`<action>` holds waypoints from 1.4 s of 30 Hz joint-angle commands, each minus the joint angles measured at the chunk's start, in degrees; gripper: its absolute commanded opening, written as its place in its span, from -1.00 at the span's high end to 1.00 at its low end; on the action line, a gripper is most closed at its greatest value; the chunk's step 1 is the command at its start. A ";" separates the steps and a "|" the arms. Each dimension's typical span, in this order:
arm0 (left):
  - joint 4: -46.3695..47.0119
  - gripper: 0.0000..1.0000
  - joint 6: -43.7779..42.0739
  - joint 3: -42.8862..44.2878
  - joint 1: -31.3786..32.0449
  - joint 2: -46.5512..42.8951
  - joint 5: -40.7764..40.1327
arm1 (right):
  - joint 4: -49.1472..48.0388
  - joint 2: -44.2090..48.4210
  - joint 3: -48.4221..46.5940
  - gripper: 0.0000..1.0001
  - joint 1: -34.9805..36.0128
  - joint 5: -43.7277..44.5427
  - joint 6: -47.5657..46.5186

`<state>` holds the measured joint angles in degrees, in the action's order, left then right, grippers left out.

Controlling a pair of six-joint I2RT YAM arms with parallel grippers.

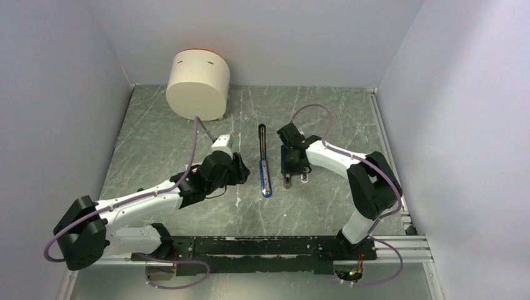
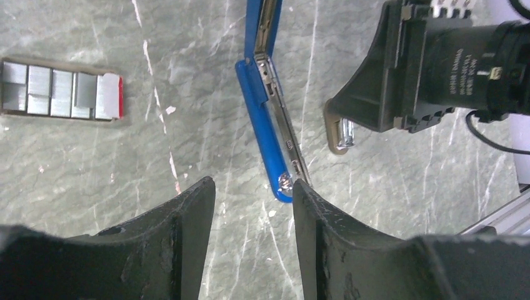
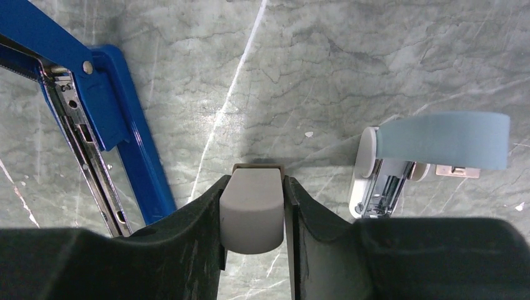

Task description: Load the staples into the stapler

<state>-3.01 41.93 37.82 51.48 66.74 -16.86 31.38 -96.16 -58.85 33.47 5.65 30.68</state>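
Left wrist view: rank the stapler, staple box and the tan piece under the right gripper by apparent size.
1. stapler, longest even though cropped at the top.
2. staple box.
3. tan piece, smallest as seen, but partly hidden, so its true size is unsure.

Table (image 3: 375, 56) under me looks like polished grey-green stone, smooth and white-veined. The stapler (image 2: 257, 119) body is glossy blue, and its channel (image 2: 285, 134) is bright bare metal. Staples (image 2: 50, 90) gleam silvery in a brown box (image 2: 110, 97) that looks like card. Fingers (image 2: 181, 250) of my left gripper (image 2: 253, 190) are matt black plastic, scuffed. The grey block (image 3: 252, 215) in my right gripper (image 3: 253, 184) is smooth, matt plastic.
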 commanded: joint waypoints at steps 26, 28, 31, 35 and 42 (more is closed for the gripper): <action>-16.78 -0.73 -4.29 12.16 -1.04 -14.65 -13.21 | -4.59 8.83 -7.81 0.04 10.84 11.06 3.24; -19.15 -0.80 -4.74 14.61 -1.04 -16.05 -15.08 | -6.72 6.70 -9.40 0.04 13.03 10.97 3.86; -23.41 -0.94 -5.08 17.98 -1.04 -18.15 -19.92 | -7.65 1.43 -13.39 0.02 16.33 10.53 3.62; -25.66 -0.94 -4.77 20.68 -1.08 -21.01 -22.81 | -6.42 -7.75 -22.25 -0.02 18.91 10.35 1.46; -24.26 -0.94 -3.77 18.69 -1.11 -25.70 -22.21 | -4.71 -23.22 -35.92 0.13 19.43 10.55 -1.00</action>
<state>-26.15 38.13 57.17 50.76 42.96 -36.88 25.96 -113.95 -89.95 52.90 15.05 31.79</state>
